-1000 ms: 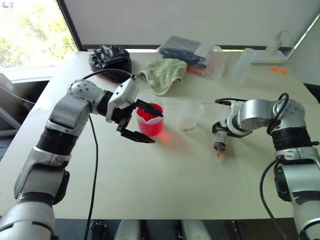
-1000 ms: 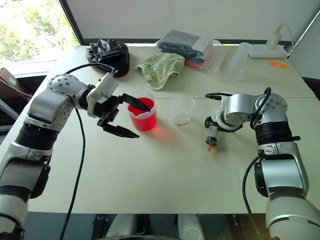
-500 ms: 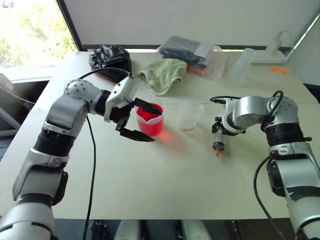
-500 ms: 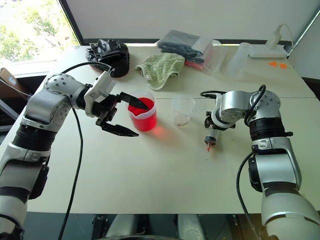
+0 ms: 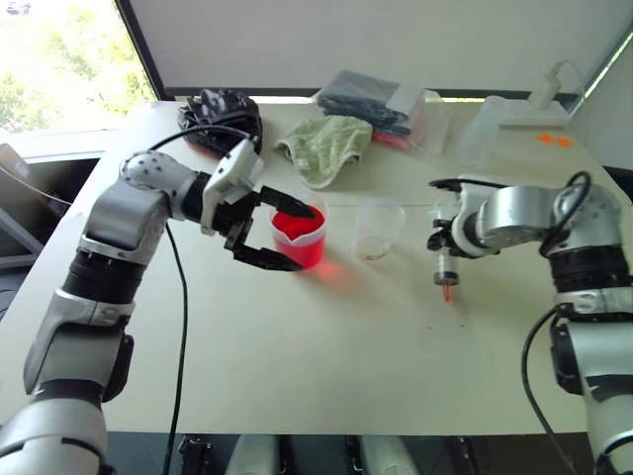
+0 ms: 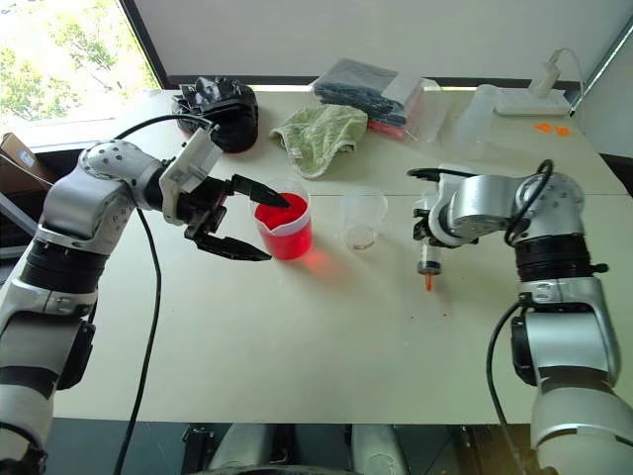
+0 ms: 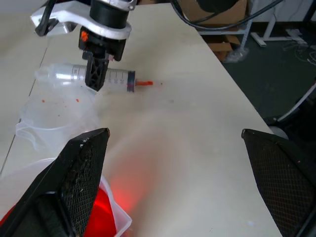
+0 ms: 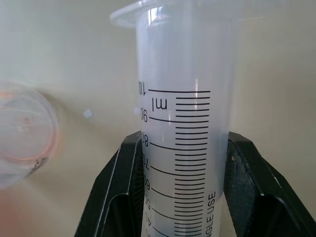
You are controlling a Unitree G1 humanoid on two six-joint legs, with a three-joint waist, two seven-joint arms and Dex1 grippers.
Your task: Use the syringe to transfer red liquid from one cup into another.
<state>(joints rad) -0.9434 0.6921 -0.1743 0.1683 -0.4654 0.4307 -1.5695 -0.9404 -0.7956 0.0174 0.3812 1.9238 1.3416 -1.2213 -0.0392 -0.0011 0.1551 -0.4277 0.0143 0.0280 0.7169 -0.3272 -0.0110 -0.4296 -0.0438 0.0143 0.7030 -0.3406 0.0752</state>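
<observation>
— Why clamp the syringe point(image 6: 428, 259) mid-barrel?
— So my right gripper point(image 6: 432, 230) holds it roughly level just above the table point(image 6: 326, 346), beside the clear cup point(image 6: 362, 219).
— And your left gripper point(image 6: 259, 223)?
— Spread wide beside the red beaker point(image 6: 285, 227), empty and waiting.

The left arm reaches in from the bench's left edge, elbow bent, forearm angled toward the middle of the bench. Its left gripper point(image 6: 245, 220) points sideways to the right, a little below level, with the two black fingers spread wide, one above the other; the upper fingertip hangs over the rim of the red beaker point(image 6: 284, 228) and the lower finger lies in front of its wall. The right arm comes in from the bench's right edge, forearm folded inward. The right gripper point(image 6: 428, 240) points steeply down and is clamped on the barrel of the syringe point(image 6: 428, 262), which lies roughly level just above the bench point(image 6: 326, 336).
</observation>
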